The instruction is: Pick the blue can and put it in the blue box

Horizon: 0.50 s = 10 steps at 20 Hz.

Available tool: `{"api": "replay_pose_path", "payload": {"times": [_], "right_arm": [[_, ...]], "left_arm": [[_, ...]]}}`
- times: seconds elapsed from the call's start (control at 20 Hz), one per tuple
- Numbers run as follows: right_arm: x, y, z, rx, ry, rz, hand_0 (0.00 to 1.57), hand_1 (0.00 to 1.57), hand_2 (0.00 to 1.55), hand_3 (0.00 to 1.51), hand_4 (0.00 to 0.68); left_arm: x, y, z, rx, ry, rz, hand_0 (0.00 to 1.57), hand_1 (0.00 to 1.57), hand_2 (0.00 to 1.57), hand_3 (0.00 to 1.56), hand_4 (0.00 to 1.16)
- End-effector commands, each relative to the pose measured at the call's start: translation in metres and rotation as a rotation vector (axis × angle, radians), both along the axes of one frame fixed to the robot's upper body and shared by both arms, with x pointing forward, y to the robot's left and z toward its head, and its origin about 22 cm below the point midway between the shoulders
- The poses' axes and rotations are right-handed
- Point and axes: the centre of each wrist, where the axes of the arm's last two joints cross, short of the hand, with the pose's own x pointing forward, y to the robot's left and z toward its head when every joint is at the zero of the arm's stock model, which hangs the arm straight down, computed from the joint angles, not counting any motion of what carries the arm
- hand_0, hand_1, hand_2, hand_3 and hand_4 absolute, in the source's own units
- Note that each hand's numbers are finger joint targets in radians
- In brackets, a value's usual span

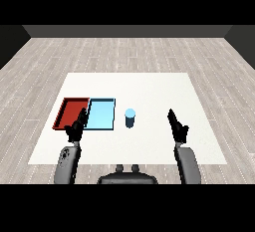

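Observation:
A blue can [130, 118] stands upright on the white table [149, 89], just right of the light blue tray [101, 115]. My right hand [177, 126] is raised over the table well to the right of the can, fingers straight, open and holding nothing. My left hand [77, 126] hovers at the near edge where the red and blue trays meet, fingers relaxed and open, with nothing in it. Both trays hold nothing.
The red tray [71, 111] lies directly left of the light blue tray, the two touching side by side. The white table reaches far behind and to the right of the can. Grey wooden floor surrounds the table.

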Motion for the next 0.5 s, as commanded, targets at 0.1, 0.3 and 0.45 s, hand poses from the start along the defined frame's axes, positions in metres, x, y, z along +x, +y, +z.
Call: {"api": "replay_pose_path", "payload": {"times": [0.1, 0.3, 0.45], "right_arm": [[0.02, 0.036, 0.007, 0.0, -0.044, -0.001, 0.0, 0.0, 0.0, 0.0, 0.0], [0.039, 0.068, 0.038, 0.177, -0.288, 0.128, 0.0, 0.0, 0.0, 0.0, 0.0], [0.036, 0.058, 0.017, 0.241, -0.317, 0.127, 0.0, 0.0, 0.0, 0.0, 0.0]], "left_arm": [[0.001, -0.004, -0.005, 0.016, 0.019, -0.041, 0.0, 0.0, 0.0, 0.0, 0.0], [0.015, -0.016, 0.028, -0.126, -0.362, -0.03, 0.0, 0.0, 0.0, 0.0, 0.0], [0.005, -0.013, 0.016, -0.172, -0.416, -0.032, 0.0, 0.0, 0.0, 0.0, 0.0]]}}
